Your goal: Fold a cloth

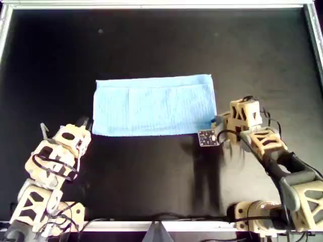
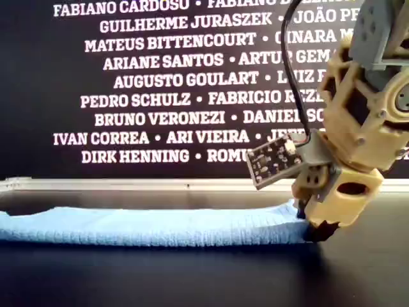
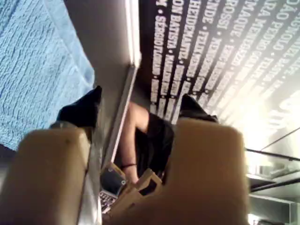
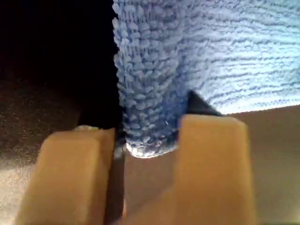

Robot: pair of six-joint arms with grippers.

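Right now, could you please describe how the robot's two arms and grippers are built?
Both arms are tan, lattice-like shells with grey joints and black cables. The left gripper and right gripper have blocky tan fingers with black tips. A small black circuit board hangs by the right gripper.

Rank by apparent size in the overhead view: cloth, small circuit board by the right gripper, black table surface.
1. Black table surface, fills most of the frame.
2. Cloth, a wide blue rectangle mid-table.
3. Circuit board, a small square; it sits higher than the table, nearer the camera, so it may look slightly enlarged, yet remains smallest.
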